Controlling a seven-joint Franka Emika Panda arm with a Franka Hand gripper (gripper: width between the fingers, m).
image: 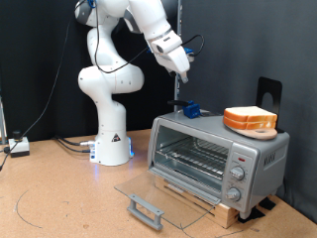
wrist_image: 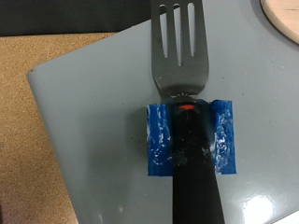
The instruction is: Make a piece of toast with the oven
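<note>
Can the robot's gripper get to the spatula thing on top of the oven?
Probably yes. The gripper hangs right above the spatula lying on the oven top, and nothing sits between them. The bread is off to the side.

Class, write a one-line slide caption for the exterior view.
Gripper hangs above a blue-taped spatula on the open oven, toast lying on its top.

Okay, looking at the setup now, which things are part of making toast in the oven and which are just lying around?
Part of the job:
- oven, door dropped open, rack bare
- piece of toast, lying on the oven's roof
- spatula with blue tape, also on the roof
- gripper, hovering above the spatula

Just lying about:
- black stand behind the oven
- cables on the table
</note>
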